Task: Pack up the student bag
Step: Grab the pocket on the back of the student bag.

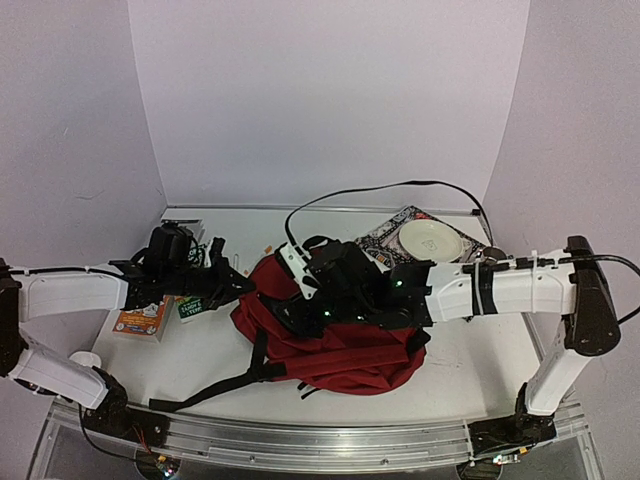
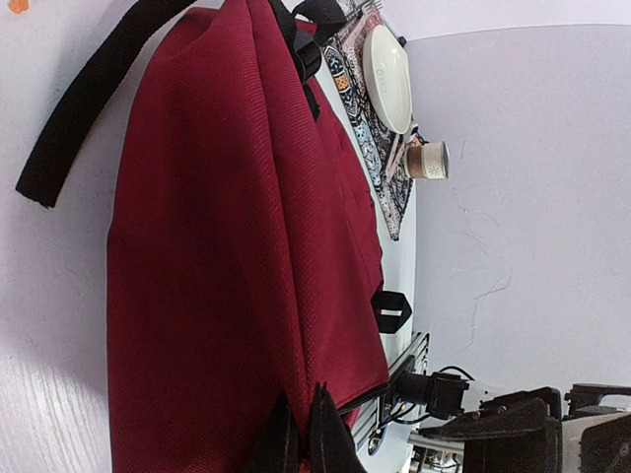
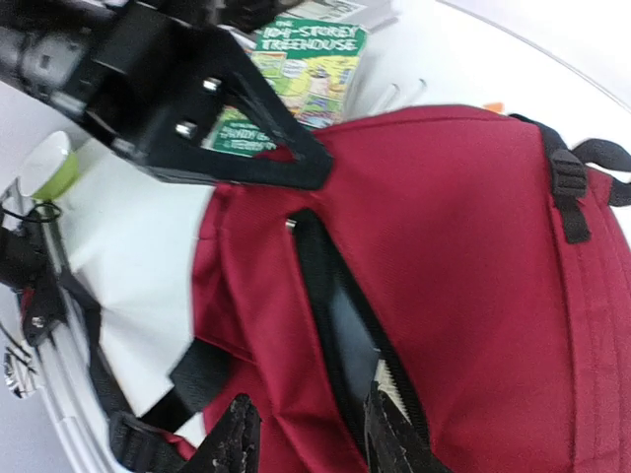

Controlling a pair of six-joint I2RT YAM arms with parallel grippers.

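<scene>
The student bag (image 1: 350, 350) lies flat mid-table, dark red with black straps. My left gripper (image 2: 301, 439) is shut on a fold of the bag's (image 2: 227, 246) red fabric at its left edge; in the top view its tip (image 1: 248, 287) meets that edge. My right gripper (image 3: 311, 443) hovers open over the bag (image 3: 473, 227), one finger (image 3: 389, 434) at the lip of an unzipped pocket (image 3: 340, 305) with grey lining. A white ribbed edge (image 3: 387, 382) shows inside the pocket. From above, the right gripper (image 1: 300, 305) sits over the bag's upper left part.
A green Treehouse book (image 3: 306, 59) and an orange book (image 1: 142, 318) lie left of the bag. A white plate (image 1: 430, 240) rests on a patterned mat (image 1: 380, 238) at the back right, a small brown cup (image 2: 426, 160) beside it. A black strap (image 1: 215, 385) trails toward the front edge.
</scene>
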